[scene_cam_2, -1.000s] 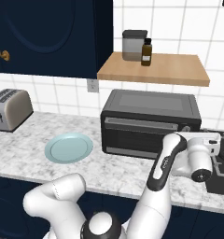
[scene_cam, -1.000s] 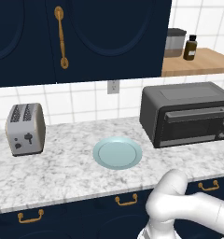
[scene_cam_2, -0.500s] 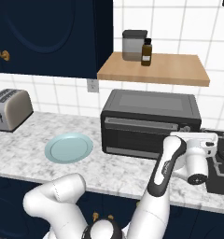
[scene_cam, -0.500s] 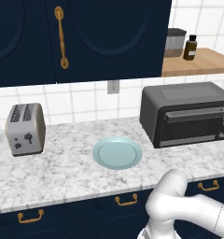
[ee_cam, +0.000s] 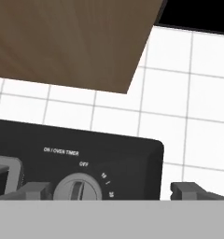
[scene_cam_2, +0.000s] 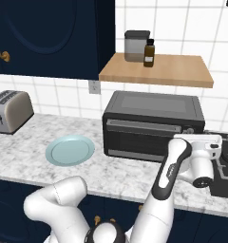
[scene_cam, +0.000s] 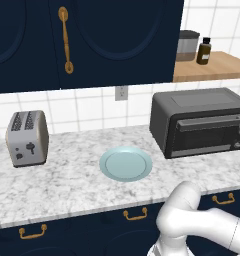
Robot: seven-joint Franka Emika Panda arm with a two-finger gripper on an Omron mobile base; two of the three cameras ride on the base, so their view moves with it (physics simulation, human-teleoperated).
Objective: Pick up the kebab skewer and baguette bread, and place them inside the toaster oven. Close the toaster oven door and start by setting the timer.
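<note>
Nearest the front edge of the grey-veined marble table, the white arm bent up toward the right end, where its hand stood released, dark fingertips spread wide on either side of the round grey timer knob with nothing between them. From the right base camera the hand hung just before the knob side of the boxy dark grey toaster oven, close to it; whether it touched the knob could not be told. Right of it lay the corner of a black stovetop.

Mid-table, a round pale blue plate lay bare, well apart from the oven. The toaster oven door stood shut, its grey bar handle along the top. At the left end near the wall sat a silver two-slot toaster.

Behind ran white wall tiles with an outlet. Above hung navy cabinets with a brass handle, and a wooden shelf carrying a grey canister and a brown bottle just beside it.
</note>
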